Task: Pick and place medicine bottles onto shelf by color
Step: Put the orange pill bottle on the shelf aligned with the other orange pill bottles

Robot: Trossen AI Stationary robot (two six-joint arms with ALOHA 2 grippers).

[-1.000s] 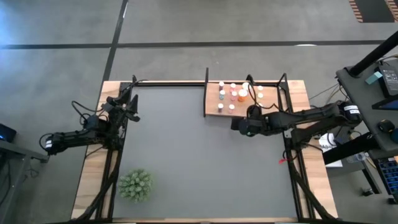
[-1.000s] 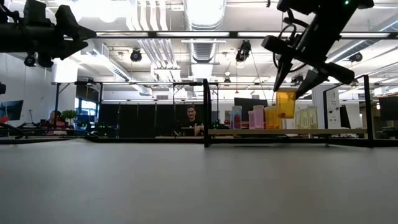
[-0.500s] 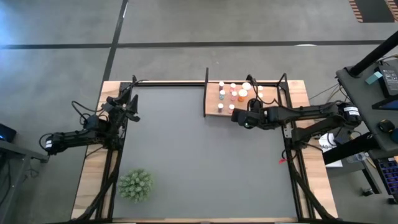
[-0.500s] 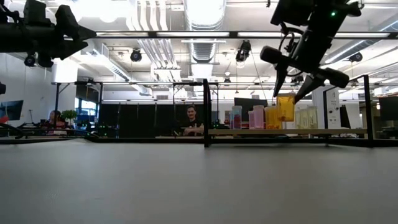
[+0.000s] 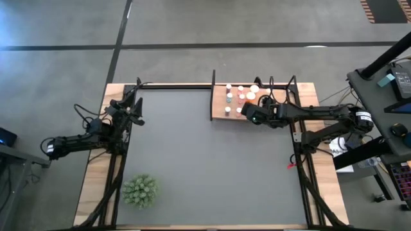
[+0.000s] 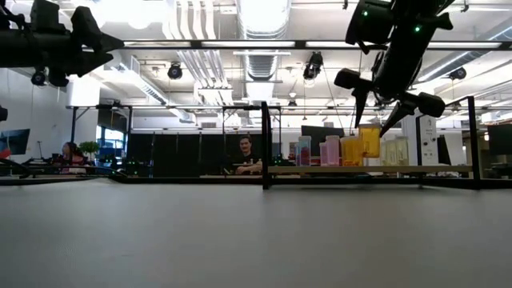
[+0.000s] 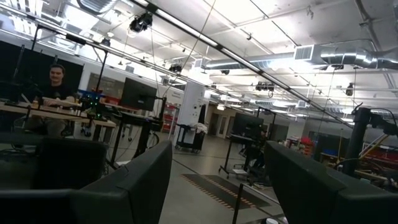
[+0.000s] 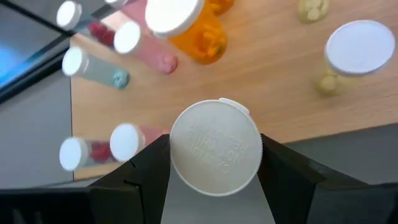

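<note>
My right gripper (image 5: 249,115) hangs over the near edge of the shelf (image 5: 218,110), shut on an orange medicine bottle (image 6: 370,141) with a white cap (image 8: 214,155). Several other medicine bottles (image 5: 241,96), pink, orange and yellowish, stand on their bottoms on the shelf board (image 8: 280,81). My left gripper (image 5: 133,106) waits open and holds nothing, raised over the table's far left corner; it also shows in the low view (image 6: 100,42). My right gripper pinches the orange bottle by its white cap, one finger on each side of the cap's rim (image 8: 176,155). The fingers (image 6: 358,102) come from above, slanting down from the table's right side. The bottle hangs upright below them, its bottom (image 6: 370,154) just above the shelf board.
A spiky green plant (image 5: 140,190) stands at the near left of the dark grey mat (image 5: 212,167). Thin black posts (image 6: 266,148) (image 6: 472,140) rise at the shelf's corners. People sit in the room beyond the table.
My right gripper has swung toward the table's far edge with the orange bottle, from over the mat to over the shelf's near edge, and has rolled a little. The bottle has stayed upright and lifted clear.
</note>
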